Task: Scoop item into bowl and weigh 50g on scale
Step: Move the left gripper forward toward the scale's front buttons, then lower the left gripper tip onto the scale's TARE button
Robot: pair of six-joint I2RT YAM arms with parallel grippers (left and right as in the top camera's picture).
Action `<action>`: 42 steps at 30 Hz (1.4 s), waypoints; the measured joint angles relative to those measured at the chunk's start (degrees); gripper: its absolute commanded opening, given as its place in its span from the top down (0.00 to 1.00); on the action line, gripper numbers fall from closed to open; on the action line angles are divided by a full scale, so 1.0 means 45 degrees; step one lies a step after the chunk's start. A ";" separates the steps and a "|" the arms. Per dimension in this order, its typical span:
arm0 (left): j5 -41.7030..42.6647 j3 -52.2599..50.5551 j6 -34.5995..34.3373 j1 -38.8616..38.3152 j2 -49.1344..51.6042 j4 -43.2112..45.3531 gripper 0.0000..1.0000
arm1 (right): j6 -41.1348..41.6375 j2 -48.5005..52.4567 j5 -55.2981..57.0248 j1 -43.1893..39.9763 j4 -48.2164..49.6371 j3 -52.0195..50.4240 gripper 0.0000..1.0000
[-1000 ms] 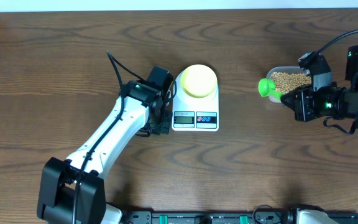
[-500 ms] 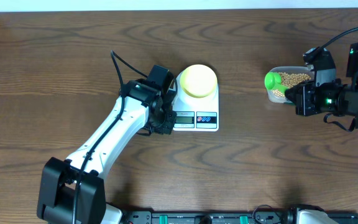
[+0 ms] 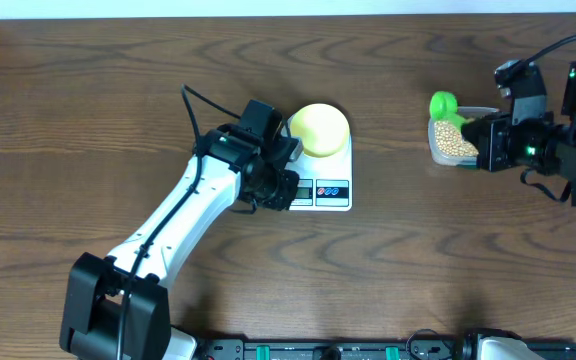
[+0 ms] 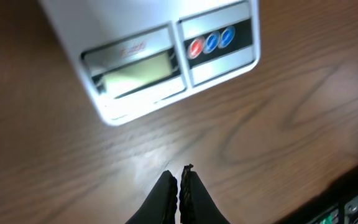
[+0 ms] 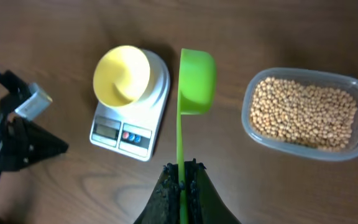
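Right gripper [image 5: 182,167] clamped on green scoop [image 5: 197,74] handle. Dip too steep and you tip tub [image 5: 248,124], beans [image 5: 303,112] scatter everywhere.

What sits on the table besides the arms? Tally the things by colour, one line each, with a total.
Yellow: 1, the bowl
White: 1, the scale
Green: 1, the scoop
Clear: 1, the tub of beans
Total: 4
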 measured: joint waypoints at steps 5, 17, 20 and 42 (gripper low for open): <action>0.0078 0.0005 -0.0345 -0.0767 0.0000 0.0767 0.93 | 0.0505 0.0000 0.0000 0.0000 0.0112 0.0000 0.99; -0.1598 0.0005 -0.1724 -0.2215 0.0340 0.1209 0.93 | 0.1253 0.0000 -0.0024 0.0019 -0.0078 0.0000 0.99; -0.2181 0.0005 -0.1763 -0.2273 0.0704 0.1734 0.93 | 0.1258 0.0000 -0.0005 0.0024 -0.0049 0.0000 0.99; -0.3385 -0.2200 -0.2074 -0.2263 -0.3633 0.2725 0.93 | 0.1253 0.0000 0.0709 0.0044 0.0141 -0.0005 0.99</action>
